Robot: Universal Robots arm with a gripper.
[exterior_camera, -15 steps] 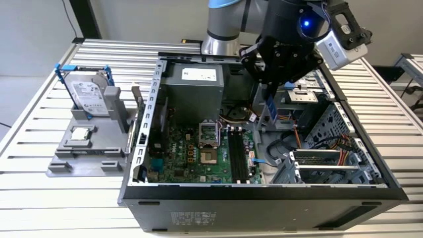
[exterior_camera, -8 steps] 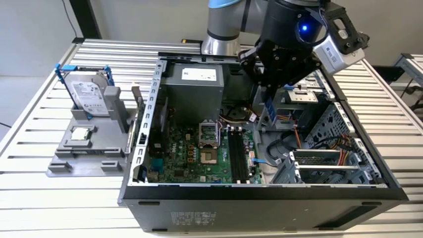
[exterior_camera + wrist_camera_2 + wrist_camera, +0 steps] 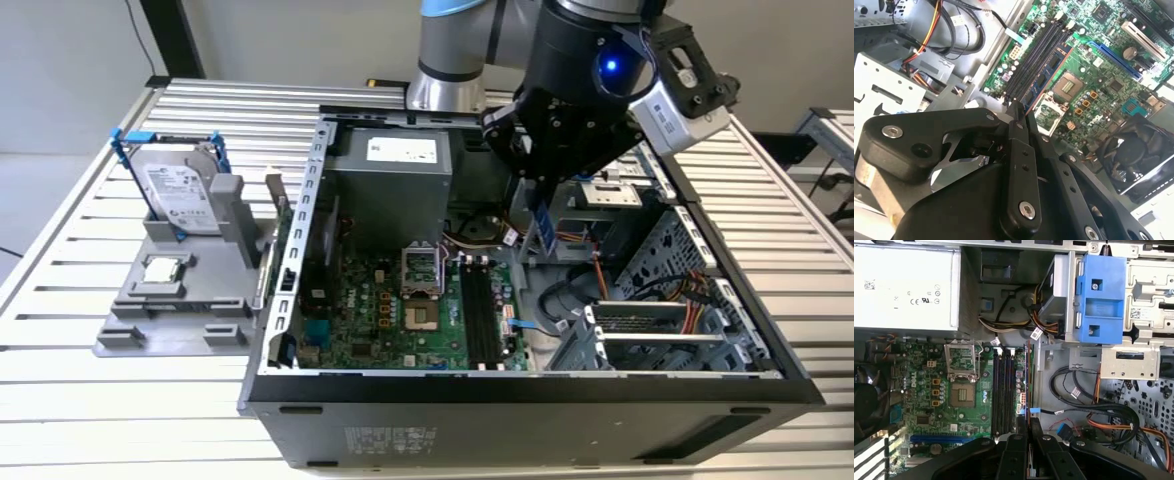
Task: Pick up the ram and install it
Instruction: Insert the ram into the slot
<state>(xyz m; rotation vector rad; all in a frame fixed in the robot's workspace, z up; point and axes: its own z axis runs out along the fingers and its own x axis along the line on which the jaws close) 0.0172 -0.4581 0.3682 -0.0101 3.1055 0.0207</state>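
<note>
My gripper point(image 3: 543, 195) hangs inside the open computer case, shut on the ram point(image 3: 546, 228), a thin blue-green stick held by one end and pointing down. It is above the motherboard point(image 3: 360, 310), toward the exterior view's right of the black memory slots point(image 3: 478, 310). In the second wrist view the ram point(image 3: 1051, 72) runs out from the closed gripper point(image 3: 1020, 112), roughly in line with the slots point(image 3: 1029, 60). Seen edge-on in the first wrist view, the ram point(image 3: 1028, 375) is beside the slots point(image 3: 1002, 390) and apart from them, beyond the gripper point(image 3: 1028, 422).
A grey stand on the exterior view's left holds a silver hard drive point(image 3: 180, 190) and a small square processor chip point(image 3: 163, 268). Inside the case are the power supply point(image 3: 387, 175), an open processor socket point(image 3: 420, 290), cables point(image 3: 574, 290) and a blue drive bracket point(image 3: 1101, 300).
</note>
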